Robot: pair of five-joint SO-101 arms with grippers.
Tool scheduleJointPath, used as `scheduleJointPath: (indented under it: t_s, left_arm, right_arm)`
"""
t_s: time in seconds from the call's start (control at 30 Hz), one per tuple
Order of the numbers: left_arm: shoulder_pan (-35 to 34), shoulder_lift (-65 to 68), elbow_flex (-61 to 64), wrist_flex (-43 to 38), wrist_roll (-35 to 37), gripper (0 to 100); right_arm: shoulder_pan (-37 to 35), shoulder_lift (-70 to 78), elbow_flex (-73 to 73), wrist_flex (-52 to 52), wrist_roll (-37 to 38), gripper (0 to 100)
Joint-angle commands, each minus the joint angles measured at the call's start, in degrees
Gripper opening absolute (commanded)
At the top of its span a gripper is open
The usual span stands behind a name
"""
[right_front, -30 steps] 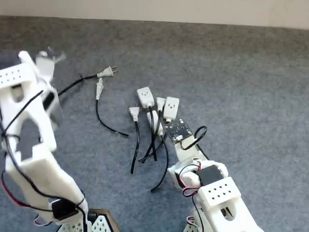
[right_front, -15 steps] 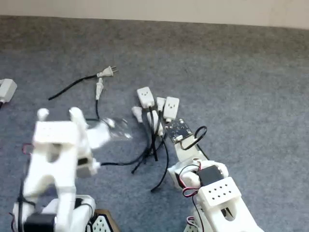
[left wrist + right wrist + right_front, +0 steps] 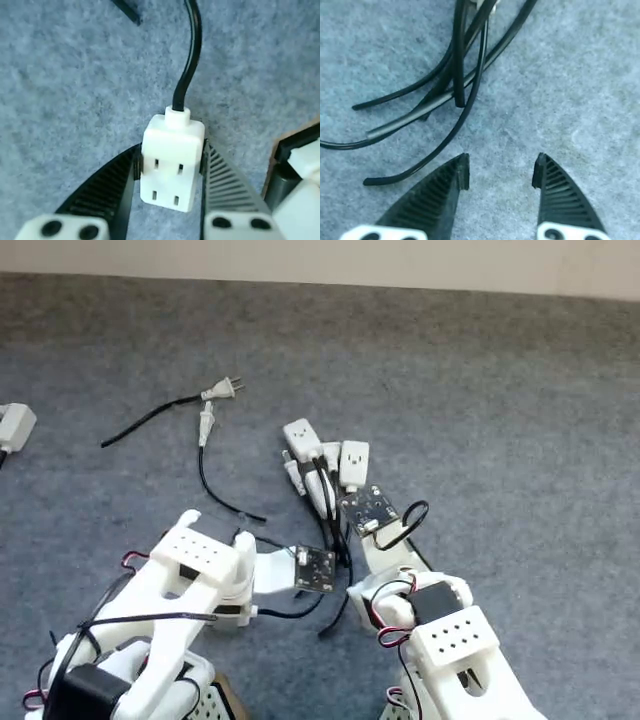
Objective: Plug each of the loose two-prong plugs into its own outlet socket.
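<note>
1. the left end effector (image 3: 171,150) is clamped on a white outlet socket (image 3: 170,170). one finger sits on each side wall, and its black cord (image 3: 192,55) runs away over the grey desk (image 3: 500,390). i cannot tell whether the socket rests on the desk or hangs just above it.
2. the slot face is turned toward the wrist camera and no finger covers it, which suits the job. i would keep that side grip as it is.
3. the right end effector (image 3: 501,162) has its jaws apart with nothing between them. it sits low over the desk, with loose black cords (image 3: 460,75) just beyond the tips.
4. the step in hand looks like bringing this socket and a plug together. a two-prong plug (image 3: 222,390) lies at the far left of the desk with a second plug (image 3: 206,422) just beside it, both well apart from the arms.
5. to do it well, hold the socket steady and level. take the plug by its body behind the prongs, line both prongs up with one pair of slots, and push straight in.
6. watch the trailing cord. the white sockets (image 3: 300,440) and their leads lie bunched near the arms, and a snag there could pull the held socket askew.
</note>
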Motion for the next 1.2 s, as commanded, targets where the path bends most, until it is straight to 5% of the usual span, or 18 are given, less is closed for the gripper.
scheduleJointPath:
  t_s: [0.0, 0.13, 0.5, 0.77, 0.87, 1.0, 1.17]
  left_arm:
    - [0.9, 3.4, -0.2, -3.8, 2.5, 8]
    - [-1.5, 0.2, -1.2, -3.6, 2.0, 18]
    - [-13.9, -19.0, -11.6, 10.4, -6.4, 18]
    - [-15.4, -23.2, -4.8, 12.6, -9.2, 18]
    - [-20.7, -23.2, -5.9, 10.8, -9.3, 17]
    - [-25.7, -23.0, -10.1, 11.2, -10.5, 1]
    - [-29.0, -23.2, -12.5, 14.8, -12.7, 0]
  right_arm:
    - [0.3, -1.1, -0.4, -0.8, 0.5, 20.6]
    - [0.3, -1.1, -0.4, -0.8, 0.5, 20.6]
    - [0.6, -1.1, -0.4, -0.8, 0.5, 20.6]
    - [0.8, -1.1, -0.7, -0.6, 0.5, 20.6]
    - [3.7, -1.1, -0.8, -0.6, 0.6, 20.6]
    - [8.0, -1.1, -1.1, -0.7, 0.8, 20.6]
    - [18.6, -0.9, -3.7, -0.5, 0.6, 20.6]
